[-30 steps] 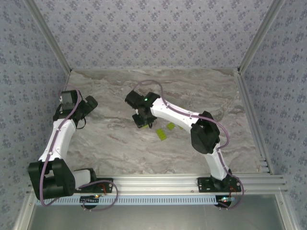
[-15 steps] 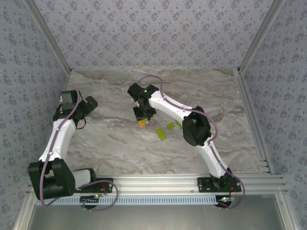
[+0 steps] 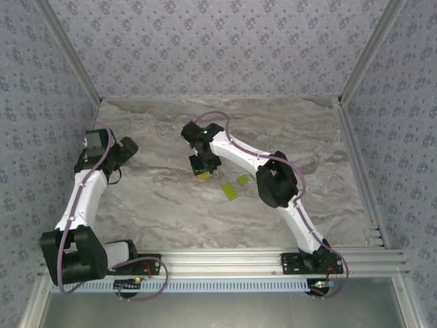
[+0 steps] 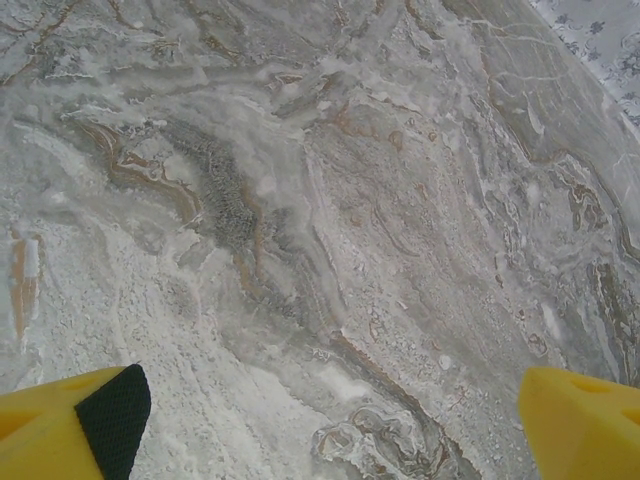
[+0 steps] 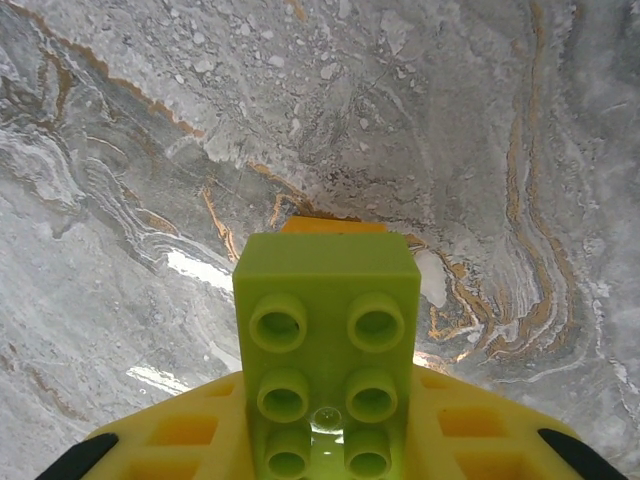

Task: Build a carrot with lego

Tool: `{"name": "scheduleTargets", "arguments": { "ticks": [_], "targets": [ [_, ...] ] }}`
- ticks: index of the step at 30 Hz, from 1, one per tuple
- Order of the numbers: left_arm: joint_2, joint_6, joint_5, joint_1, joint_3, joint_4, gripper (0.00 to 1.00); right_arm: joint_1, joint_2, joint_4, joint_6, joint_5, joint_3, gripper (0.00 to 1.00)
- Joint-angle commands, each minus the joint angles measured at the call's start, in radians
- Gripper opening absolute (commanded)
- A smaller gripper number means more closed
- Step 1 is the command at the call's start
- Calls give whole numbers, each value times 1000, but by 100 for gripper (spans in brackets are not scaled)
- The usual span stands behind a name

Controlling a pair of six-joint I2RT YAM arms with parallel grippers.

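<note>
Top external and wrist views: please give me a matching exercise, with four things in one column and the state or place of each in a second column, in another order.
Things
1. left gripper
2. right gripper
3. lime-green studded plastic brick
4. loose lime-green plastic bricks

States or places
A. lying free on the grey marble table
B. open above bare marble
C. shut on a brick
D. gripped, with an orange plastic brick behind its far end

Pairs: 1-B, 2-C, 3-D, 4-A
</note>
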Motion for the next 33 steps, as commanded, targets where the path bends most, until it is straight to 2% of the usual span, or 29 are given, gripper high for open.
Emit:
{"name": "scheduleTargets", "arguments": {
  "ticks": [1,20,33],
  "targets": [
    [-2,-11,20,8,10,6,96,3,31,-21,22,-16,33,33],
    [8,-16,29,19,13,3,96,7,72,-52,57,-18,69,35],
    [12,-19,40,29,14,3,95,41,175,-173,13,31,139,35]
  ]
}}
